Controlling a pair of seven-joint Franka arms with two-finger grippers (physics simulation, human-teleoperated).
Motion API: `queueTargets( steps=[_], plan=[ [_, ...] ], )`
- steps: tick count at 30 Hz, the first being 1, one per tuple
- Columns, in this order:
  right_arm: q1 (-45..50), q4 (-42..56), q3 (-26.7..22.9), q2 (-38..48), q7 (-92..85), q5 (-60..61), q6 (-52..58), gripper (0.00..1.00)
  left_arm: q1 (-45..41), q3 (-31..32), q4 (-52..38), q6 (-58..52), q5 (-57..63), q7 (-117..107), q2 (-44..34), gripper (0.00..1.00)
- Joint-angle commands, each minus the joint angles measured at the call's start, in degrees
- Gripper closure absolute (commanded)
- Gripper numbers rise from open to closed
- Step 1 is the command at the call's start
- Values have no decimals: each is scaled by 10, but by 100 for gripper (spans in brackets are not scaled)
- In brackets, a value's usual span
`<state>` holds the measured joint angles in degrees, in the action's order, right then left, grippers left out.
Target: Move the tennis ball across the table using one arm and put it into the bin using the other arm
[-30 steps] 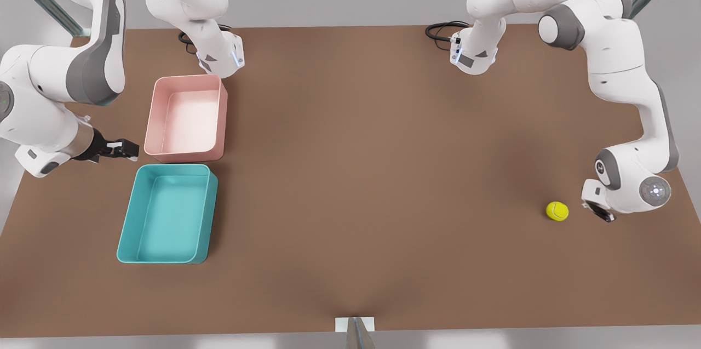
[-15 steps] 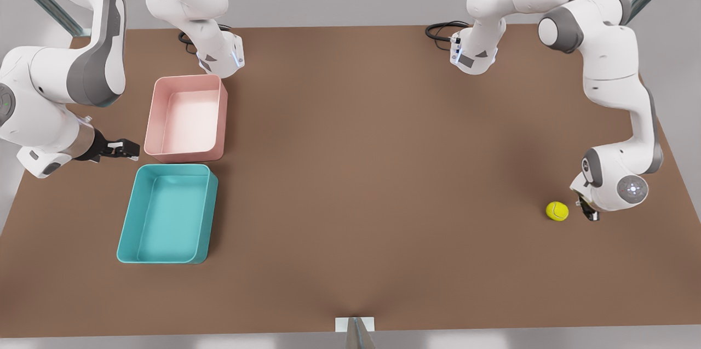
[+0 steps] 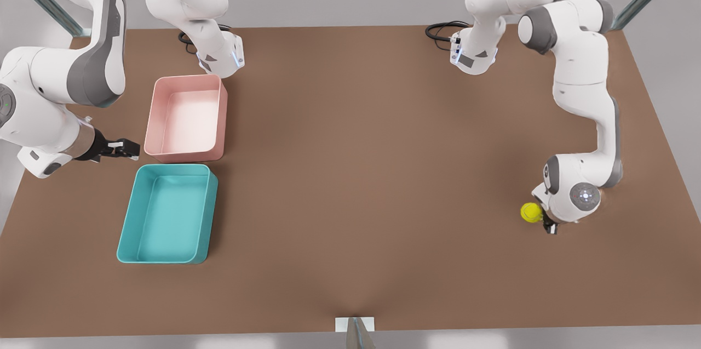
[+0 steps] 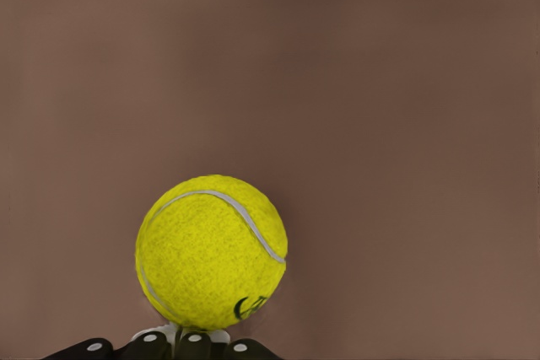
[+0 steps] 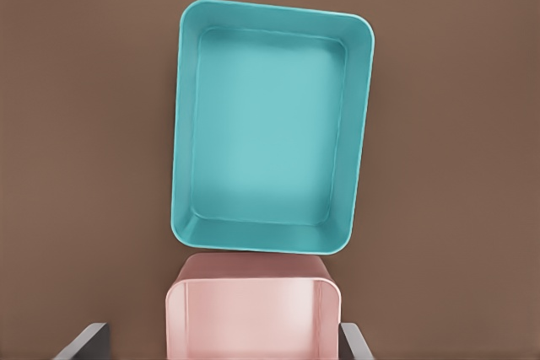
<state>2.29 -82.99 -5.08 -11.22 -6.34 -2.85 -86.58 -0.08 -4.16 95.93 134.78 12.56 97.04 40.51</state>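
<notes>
Your left pincer [image 3: 547, 223], on the front view's right, has swung in over the last sec and met the tennis ball [image 3: 530, 212]. The ball has shifted toward the front view's left, so the push across the bench [image 3: 356, 173] looks underway. Fingers look clenched together behind the ball, pressing, not gripping it; the left wrist view shows the fingertips [image 4: 169, 345] right at the ball [image 4: 211, 252].

Ball's still well apart from the teal bin [image 3: 167, 215], so most of the trip remains.

Right pincer [image 3: 118, 149] waits released beside the pink bin [image 3: 186, 119], unmoved.

Ball: fuzzy felt, round w/ white seam, rolls easily. Bins: smooth plastic, low walls, rounded corners. Bench: flat matte brown.
</notes>
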Motion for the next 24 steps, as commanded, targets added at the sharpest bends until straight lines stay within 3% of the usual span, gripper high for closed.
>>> queueTargets(
  steps=[1,3,5,7,9,11,12,13,14,15,24],
  plan=[
    [0,0,0,1,-2,0,1,0,-69,0,26,-51,-9,-317,-38,79],
    [0,0,0,1,-2,0,1,0,-87,16,24,-117,-61,-466,-76,79],
    [2,0,0,0,-1,1,1,0,-72,17,21,-127,-83,-471,-78,79],
    [6,5,2,-10,-1,-1,2,0,-68,15,-20,-249,-85,-546,-126,79],
    [8,6,3,-14,1,0,6,0,-55,37,-170,-475,-86,-804,-155,79],
    [9,5,4,-20,1,0,6,0,-54,86,-244,-569,-89,-980,-179,79],
    [14,5,5,-22,1,6,5,0,-48,86,-242,-569,-104,-980,-200,0],
    [17,6,5,-30,1,7,1,0,-47,82,-225,-591,-83,-999,-223,0],
    [23,6,5,-34,6,7,-2,0,-45,83,-220,-563,-89,-1181,-247,0],
    [30,6,5,-43,9,8,-11,0,-44,69,-175,-529,-129,-1223,-292,0],
    [144,-8,6,-141,199,35,-179,0,-15,64,-179,-574,-132,-1075,-259,0]
  ],
)
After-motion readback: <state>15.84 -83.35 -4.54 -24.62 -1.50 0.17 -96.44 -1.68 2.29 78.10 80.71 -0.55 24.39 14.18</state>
